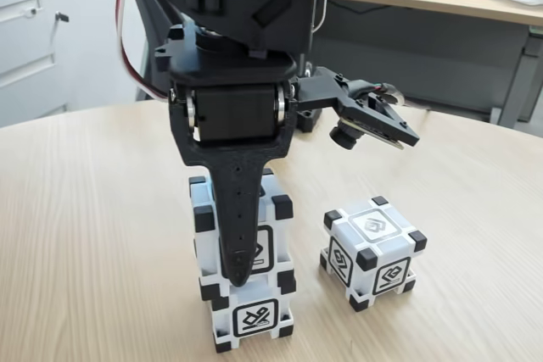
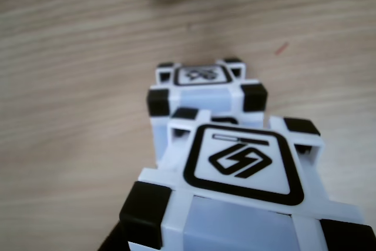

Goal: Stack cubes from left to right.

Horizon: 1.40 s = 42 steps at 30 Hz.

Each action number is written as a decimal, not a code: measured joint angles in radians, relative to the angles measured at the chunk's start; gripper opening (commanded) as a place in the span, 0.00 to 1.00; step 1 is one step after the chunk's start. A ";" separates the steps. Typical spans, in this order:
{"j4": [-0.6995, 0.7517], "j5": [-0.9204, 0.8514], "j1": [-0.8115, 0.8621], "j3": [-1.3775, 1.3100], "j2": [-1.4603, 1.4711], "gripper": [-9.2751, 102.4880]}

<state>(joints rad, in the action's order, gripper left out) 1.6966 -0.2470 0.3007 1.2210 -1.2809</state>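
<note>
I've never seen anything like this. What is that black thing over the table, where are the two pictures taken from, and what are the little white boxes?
The black thing is a small robot arm; its gripper reaches down around the top cube of a two-high stack. That cube sits on the bottom cube. A third cube stands alone to the right on the wooden table. The fixed view faces the arm from the table's edge. The other view looks down close at a cube. Whether the gripper is squeezing, I cannot tell.

2 cubes stacked (image 1: 246,260); 3rd cube (image 1: 372,252) right.
</note>
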 measured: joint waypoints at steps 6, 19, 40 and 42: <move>-0.005 -0.003 0.000 0.081 -0.044 0.08; -0.006 -0.043 0.002 0.104 -0.060 0.32; -0.006 -0.049 -0.003 0.106 -0.058 0.44; -0.006 -0.046 -0.003 0.106 -0.058 0.45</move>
<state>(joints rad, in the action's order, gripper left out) 1.6904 -0.2930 0.2976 1.3269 -1.3392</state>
